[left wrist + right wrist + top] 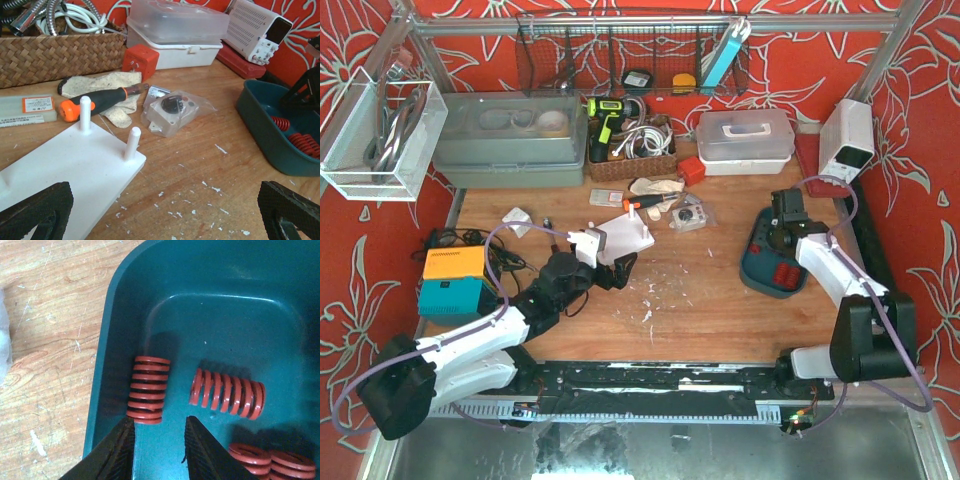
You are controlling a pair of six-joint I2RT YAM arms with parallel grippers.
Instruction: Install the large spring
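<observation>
Hovering the right gripper (159, 421) low inside the teal bin (115, 315), jaws drawn to a narrow gap with nothing between them. Showing the large spring (227, 392) on its side on the bin floor, just beyond the fingertips and apart from them. Placing a shorter spring (148, 390) right ahead of one tip. Holding the left gripper (165, 220) spread wide and empty over the white peg plate (75, 165).

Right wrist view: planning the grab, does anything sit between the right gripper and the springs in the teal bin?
Nothing visible does. The right gripper hangs in the teal bin, its tips right at the nearest red spring.
</observation>
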